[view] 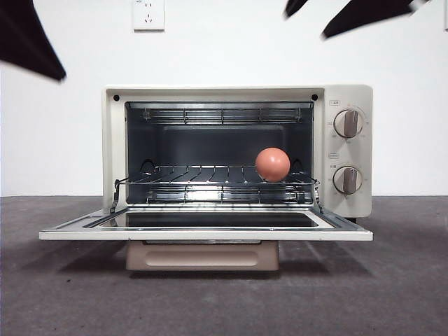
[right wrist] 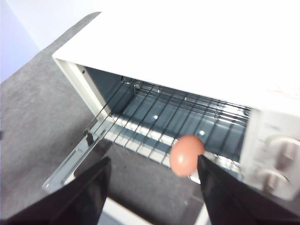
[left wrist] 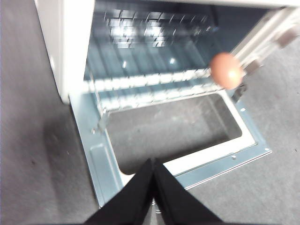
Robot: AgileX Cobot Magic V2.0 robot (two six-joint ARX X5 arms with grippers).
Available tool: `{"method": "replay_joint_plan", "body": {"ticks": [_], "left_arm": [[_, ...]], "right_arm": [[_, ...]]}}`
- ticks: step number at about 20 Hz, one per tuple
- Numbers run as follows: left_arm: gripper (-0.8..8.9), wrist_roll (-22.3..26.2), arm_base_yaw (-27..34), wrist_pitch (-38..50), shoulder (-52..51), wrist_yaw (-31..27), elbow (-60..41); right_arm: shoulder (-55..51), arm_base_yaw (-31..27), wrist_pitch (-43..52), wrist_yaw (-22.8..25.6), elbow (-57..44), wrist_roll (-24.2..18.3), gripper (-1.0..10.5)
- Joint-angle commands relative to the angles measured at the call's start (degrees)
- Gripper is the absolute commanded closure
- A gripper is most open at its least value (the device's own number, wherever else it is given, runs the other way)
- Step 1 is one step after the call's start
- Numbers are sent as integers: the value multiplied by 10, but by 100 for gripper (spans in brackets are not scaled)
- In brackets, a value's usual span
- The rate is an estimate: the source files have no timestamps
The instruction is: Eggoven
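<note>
Oven (view: 238, 94): cream, on the grey desk (view: 63, 294) — door (view: 206, 234) dropped flat, 2 knobs (view: 348, 123) at one side.
Egg (view: 272, 164): reddish-brown, on the wire rack (view: 196, 175) inside, at the front edge near the knob side.
Left pincer (left wrist: 153, 187): jaws pressed together, empty, above the door's front edge.
Right pincer (right wrist: 153, 180): jaws wide, empty — raised in front of the egg, clear of it.

The toaster oven (view: 238, 150) stands with its door (view: 206, 225) folded down flat, so the cavity mouth is open toward the front. On the wire rack (view: 210, 176) the egg (view: 272, 164) sits at the front edge toward the knob side, leaving the rack's other side bare. Above the oven's top there is free air, with both arms held high.
</note>
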Motion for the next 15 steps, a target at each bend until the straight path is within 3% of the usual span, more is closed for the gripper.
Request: {"method": "replay_joint_plan", "body": {"ticks": [1,6,15], "left_arm": [[807,3,40,43,38,46,-23],[807,5,122,134,143,115,-71],[807,7,130,259,342,134,-71]], "right_arm": [[-50,5,-51,3,9,-15,652],[-155,5,-136,27,9,-21,652],[-216,5,-176,37,9,-18,652]]}}
